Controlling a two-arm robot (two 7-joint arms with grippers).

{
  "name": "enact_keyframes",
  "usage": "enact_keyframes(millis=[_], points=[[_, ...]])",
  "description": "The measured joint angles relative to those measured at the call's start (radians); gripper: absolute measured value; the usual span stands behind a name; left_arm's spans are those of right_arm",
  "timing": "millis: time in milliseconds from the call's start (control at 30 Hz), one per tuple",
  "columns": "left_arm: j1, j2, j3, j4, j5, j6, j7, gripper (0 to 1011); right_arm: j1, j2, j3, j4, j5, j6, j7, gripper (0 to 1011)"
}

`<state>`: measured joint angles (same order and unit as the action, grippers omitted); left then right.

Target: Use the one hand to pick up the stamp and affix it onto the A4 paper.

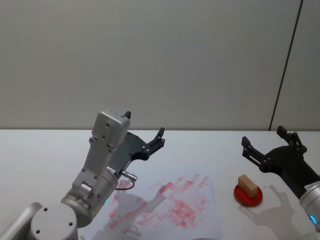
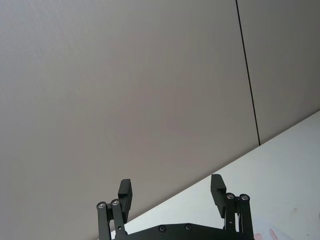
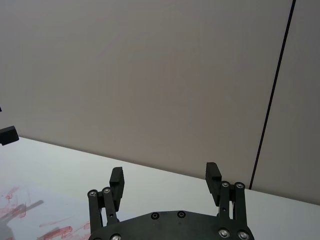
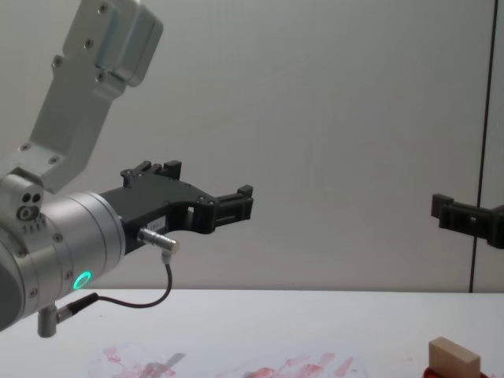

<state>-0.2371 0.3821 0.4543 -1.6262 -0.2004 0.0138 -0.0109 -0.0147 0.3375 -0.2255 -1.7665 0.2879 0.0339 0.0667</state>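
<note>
While both arms hang raised above the white surface (image 1: 40,150), the head view puts the left tool (image 1: 144,125) over the far edge of the A4 paper (image 1: 200,210), its fingers spread apart and holding nothing. The right tool (image 1: 264,136) hovers just beyond the stamp (image 1: 247,185), likewise spread and empty. The stamp, a pale wooden block, sits on the red pad (image 1: 248,197), which lies just to the right of the paper and apart from it. Red ink smears cover much of the sheet.

From the left wrist, the left tool (image 2: 171,185) points at the grey wall (image 2: 125,90), with a wide gap between its two black fingers and nothing in it.

From the right wrist, the right tool (image 3: 164,172) is just as wide open and bare, aimed over the surface toward the wall. A red-smeared part of the paper (image 3: 50,231) lies below it to one side.

Seen from the chest, the left tool (image 4: 209,183) reaches forward well above the surface, and the right tool (image 4: 471,217) comes in from the right edge at about the same height. The stamp (image 4: 454,356) stands on the pad (image 4: 429,372) below the right tool, clear of its fingers, with the paper (image 4: 291,368) lying flat to its left.
</note>
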Motion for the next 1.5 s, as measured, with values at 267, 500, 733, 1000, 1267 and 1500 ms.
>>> enact_keyframes(millis=[267,500,733,1000,1267,1500], points=[[0.0,0.0,0.0,0.0,0.0,0.0,0.0,1002,0.0,0.0,0.0,0.0,0.0,0.0,0.0,1001],[0.0,0.0,0.0,0.0,0.0,0.0,0.0,1002,0.0,0.0,0.0,0.0,0.0,0.0,0.0,1001],[0.0,0.0,0.0,0.0,0.0,0.0,0.0,1002,0.0,0.0,0.0,0.0,-0.001,0.0,0.0,1001],[0.0,0.0,0.0,0.0,0.0,0.0,0.0,1003,0.001,0.002,0.002,0.005,0.002,0.008,0.01,1001],[0.0,0.0,0.0,0.0,0.0,0.0,0.0,1002,0.008,0.018,0.013,0.038,0.013,0.044,0.056,1001],[0.0,0.0,0.0,0.0,0.0,0.0,0.0,1002,0.021,0.034,0.02,0.091,0.006,0.066,0.119,1001]])
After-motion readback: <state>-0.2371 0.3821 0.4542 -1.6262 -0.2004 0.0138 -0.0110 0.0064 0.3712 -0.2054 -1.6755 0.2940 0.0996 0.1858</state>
